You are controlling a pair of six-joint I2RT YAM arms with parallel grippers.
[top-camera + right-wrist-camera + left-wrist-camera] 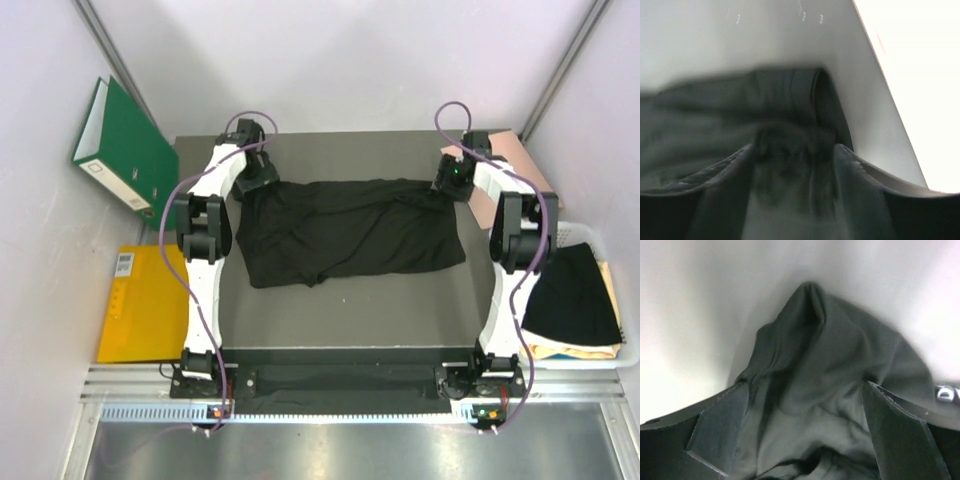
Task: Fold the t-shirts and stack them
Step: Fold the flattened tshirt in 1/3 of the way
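Observation:
A black t-shirt [350, 230] lies spread in a wide rectangle on the grey table [350, 320]. My left gripper [258, 183] is at its far left corner. In the left wrist view the gripper [805, 385] is wide open, with rumpled black cloth [810, 350] between and beyond the fingers [720, 425]. My right gripper [450, 183] is at the far right corner. In the blurred right wrist view that gripper [792, 147] has its jaws closer together but apart, with the bunched shirt edge [790, 90] lying between them.
A white basket [590, 235] at the right holds a folded black garment [572, 295] over a yellow one [570, 350]. A green binder [125, 150] and a yellow folder [140, 300] lie to the left. A brown board [510, 150] sits at the far right corner.

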